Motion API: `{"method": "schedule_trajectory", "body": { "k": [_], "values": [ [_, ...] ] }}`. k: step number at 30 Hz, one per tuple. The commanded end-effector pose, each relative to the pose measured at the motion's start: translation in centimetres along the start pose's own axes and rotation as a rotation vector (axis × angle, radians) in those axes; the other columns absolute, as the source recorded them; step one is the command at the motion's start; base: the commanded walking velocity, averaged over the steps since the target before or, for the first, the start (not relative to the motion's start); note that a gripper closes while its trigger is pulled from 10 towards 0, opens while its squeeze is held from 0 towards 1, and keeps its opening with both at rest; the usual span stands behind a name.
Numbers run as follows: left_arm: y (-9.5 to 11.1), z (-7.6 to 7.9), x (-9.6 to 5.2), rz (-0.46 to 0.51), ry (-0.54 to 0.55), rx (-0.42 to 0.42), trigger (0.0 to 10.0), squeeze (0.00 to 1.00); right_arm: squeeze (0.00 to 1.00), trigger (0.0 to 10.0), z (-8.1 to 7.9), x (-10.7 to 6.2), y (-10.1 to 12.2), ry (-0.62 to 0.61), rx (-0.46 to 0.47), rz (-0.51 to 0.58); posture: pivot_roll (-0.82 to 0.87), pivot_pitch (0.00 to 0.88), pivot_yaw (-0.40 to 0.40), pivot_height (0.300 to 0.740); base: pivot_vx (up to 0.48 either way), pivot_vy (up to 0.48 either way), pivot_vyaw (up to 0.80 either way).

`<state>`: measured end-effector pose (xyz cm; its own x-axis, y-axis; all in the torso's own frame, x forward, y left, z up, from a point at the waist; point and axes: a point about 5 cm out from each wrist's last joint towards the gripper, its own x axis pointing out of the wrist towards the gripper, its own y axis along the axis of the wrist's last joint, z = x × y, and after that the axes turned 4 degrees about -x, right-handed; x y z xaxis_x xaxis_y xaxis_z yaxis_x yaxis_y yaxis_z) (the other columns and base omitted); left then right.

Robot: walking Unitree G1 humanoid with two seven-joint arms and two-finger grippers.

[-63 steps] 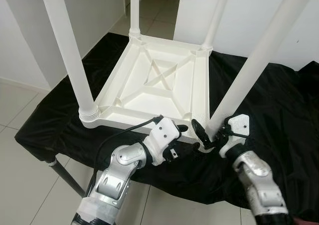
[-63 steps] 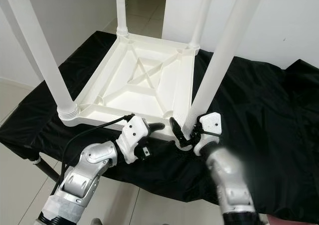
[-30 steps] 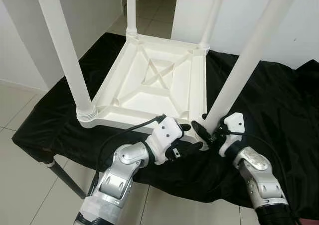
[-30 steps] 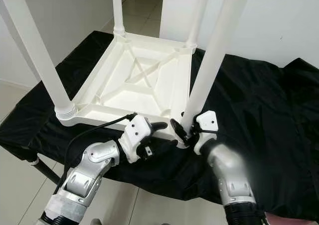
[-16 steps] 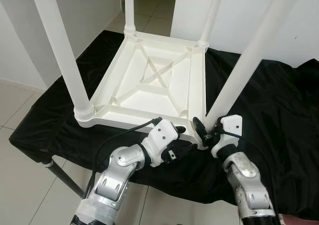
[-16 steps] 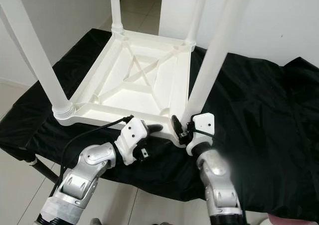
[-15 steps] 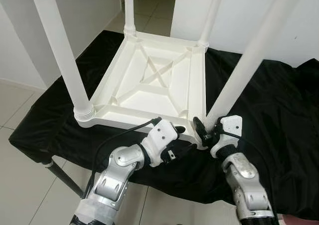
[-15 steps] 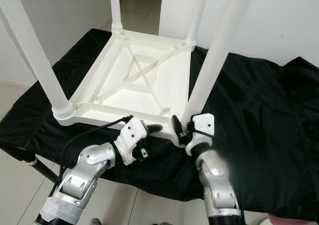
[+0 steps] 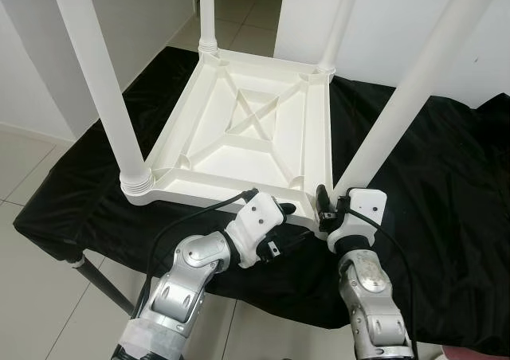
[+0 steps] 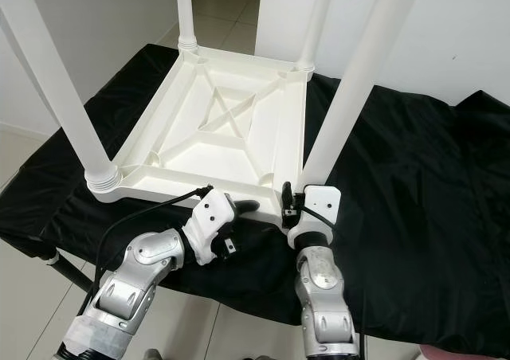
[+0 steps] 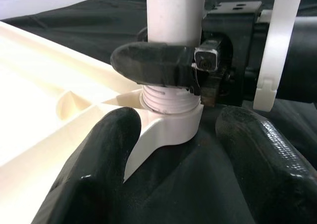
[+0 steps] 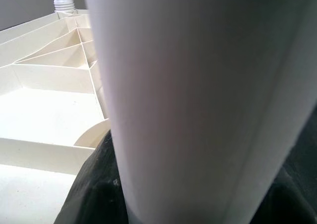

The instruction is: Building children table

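Black cloth (image 9: 446,177), right gripper (image 9: 328,209) clasping leg (image 9: 398,105)

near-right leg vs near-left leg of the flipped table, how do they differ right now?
The near-right leg has the right tool clamped round its base; the near-left leg stands untouched. The left tool sits open beside the near-right leg's socket, away from the near-left leg. Both are white, upright and set in corner sockets of the tabletop.
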<state>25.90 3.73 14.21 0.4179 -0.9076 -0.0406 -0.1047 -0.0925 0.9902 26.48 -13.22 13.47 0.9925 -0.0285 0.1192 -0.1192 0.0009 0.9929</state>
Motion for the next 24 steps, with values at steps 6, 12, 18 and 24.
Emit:
{"method": "schedule_trajectory", "body": {
  "k": [6,12,18,24],
  "values": [
    [-0.2,0.1,0.0,0.002,0.06,0.001,10.0,0.0,0.0,2.5,-0.3,-0.7,-1.5,-0.001,-0.006,-0.082,0.0,0.075,-0.068,0.74,0.0,0.0,0.0],
    [-0.2,0.1,0.0,0.002,0.062,0.0,10.0,0.0,0.0,0.0,-0.2,-0.7,-1.4,0.014,-0.024,-0.077,0.0,0.075,-0.071,0.74,0.0,0.0,0.0],
    [-0.2,0.3,0.1,0.003,0.068,-0.003,10.0,0.0,0.0,10.0,2.2,0.0,-1.5,0.092,-0.06,-0.084,0.0,0.076,-0.078,0.74,0.0,0.0,0.0],
    [-0.2,0.4,0.1,0.006,0.069,-0.007,10.0,0.0,0.16,10.0,2.7,0.1,-1.2,0.11,-0.071,-0.066,0.0,0.08,-0.08,0.74,0.0,0.0,0.0]
  ]
}}
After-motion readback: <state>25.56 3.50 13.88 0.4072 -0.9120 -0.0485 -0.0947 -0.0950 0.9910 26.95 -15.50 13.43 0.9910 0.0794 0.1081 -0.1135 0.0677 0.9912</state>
